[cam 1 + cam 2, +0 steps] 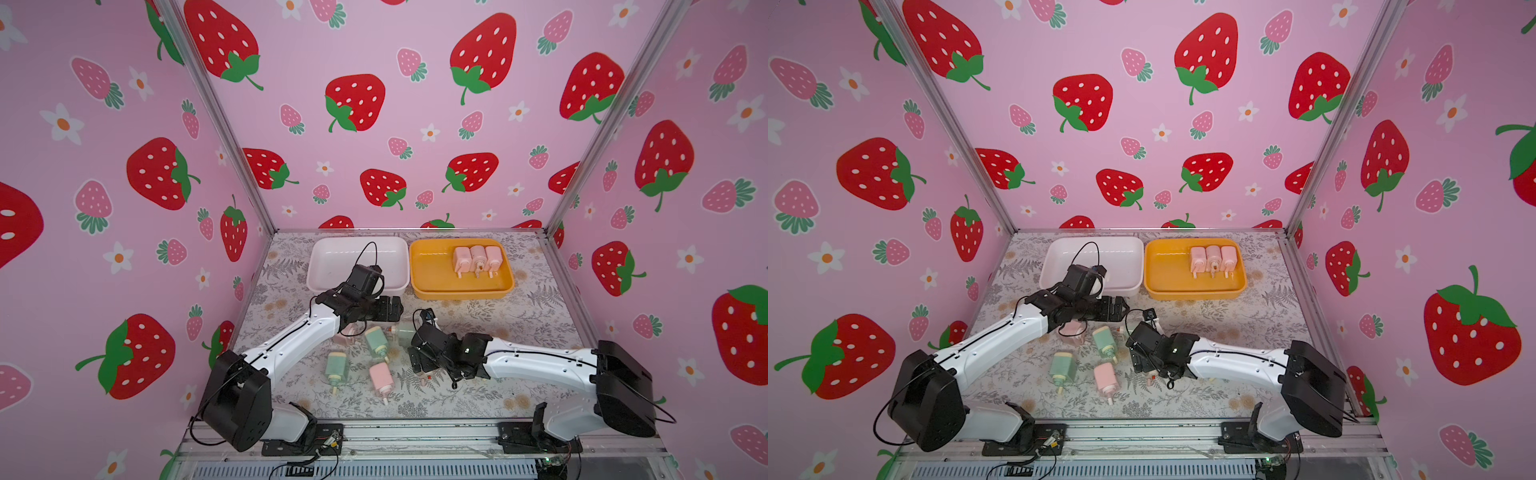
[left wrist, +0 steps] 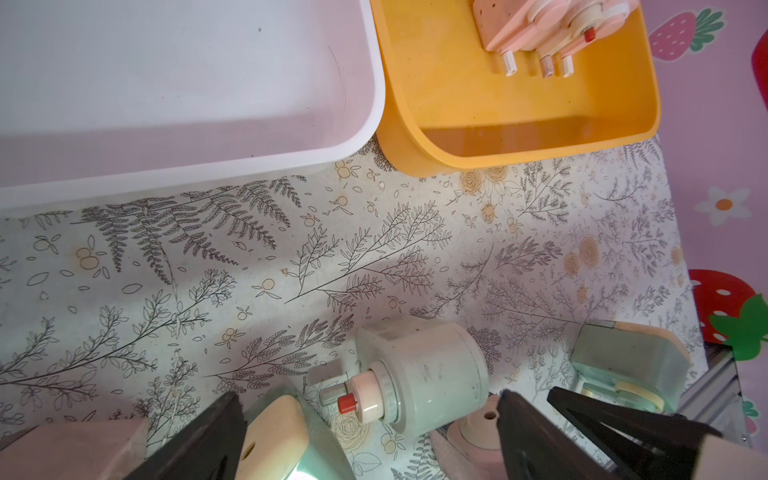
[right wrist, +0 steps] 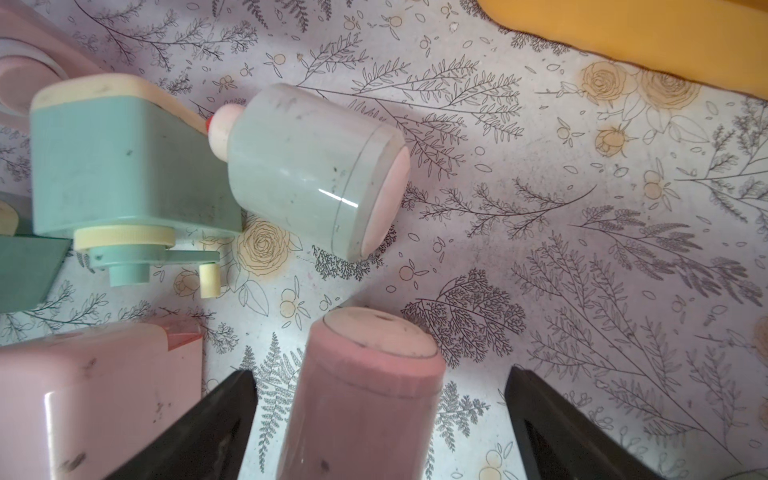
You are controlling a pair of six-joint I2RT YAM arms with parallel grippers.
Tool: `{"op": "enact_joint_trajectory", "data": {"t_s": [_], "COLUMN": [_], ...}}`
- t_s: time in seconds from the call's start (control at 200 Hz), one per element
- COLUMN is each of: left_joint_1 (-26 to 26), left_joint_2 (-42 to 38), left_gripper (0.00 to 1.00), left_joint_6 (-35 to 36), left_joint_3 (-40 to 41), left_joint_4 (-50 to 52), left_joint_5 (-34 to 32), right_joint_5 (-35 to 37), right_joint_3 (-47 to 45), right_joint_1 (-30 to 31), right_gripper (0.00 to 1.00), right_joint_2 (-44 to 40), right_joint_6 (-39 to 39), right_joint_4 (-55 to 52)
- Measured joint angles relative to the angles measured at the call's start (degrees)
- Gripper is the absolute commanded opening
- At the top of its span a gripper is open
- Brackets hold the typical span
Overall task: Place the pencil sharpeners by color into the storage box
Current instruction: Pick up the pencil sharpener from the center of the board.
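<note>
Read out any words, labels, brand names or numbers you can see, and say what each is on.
No readable text anywhere. The pink sharpeners in the yellow tray, the green sharpeners on the table, the white tray and the strawberry walls carry no lettering that shows.

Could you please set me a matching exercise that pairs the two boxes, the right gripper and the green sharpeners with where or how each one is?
Things:
1. white box
2. yellow box
3. right gripper
4. green sharpeners

Places or states:
A. lying on the table
B. open, with a pink sharpener between its jaws
C. holds three pink sharpeners
D. no sharpener seen inside

Pairs: 1-D, 2-C, 3-B, 4-A
</note>
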State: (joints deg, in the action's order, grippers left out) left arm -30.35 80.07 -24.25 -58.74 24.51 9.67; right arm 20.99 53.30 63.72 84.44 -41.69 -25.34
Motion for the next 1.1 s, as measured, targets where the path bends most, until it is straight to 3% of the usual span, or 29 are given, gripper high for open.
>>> {"op": "enact_joint_trajectory", "data": {"t_s": [0.89,1.101], "left_joint_1": [0.0,0.0], "left_joint_2": [-1.9,-1.9], "left_gripper": [1.00,1.00], "left_joint_6": [0.0,-0.2], "left_joint_3": [0.9,0.9], "left_joint_4": [0.0,-0.1], "left_joint_5": [-0.3,-0.7], "right_joint_5": [1.3,1.6], "right_joint_3": [0.2,0.9], "right_joint_1": [0.6,0.7], "right_gripper": [0.86,0.88], "right_joint_2": [1.0,1.9], "right_joint_6": [-0.5,1.2], "right_joint_4": [-5.6,-5.5]}}
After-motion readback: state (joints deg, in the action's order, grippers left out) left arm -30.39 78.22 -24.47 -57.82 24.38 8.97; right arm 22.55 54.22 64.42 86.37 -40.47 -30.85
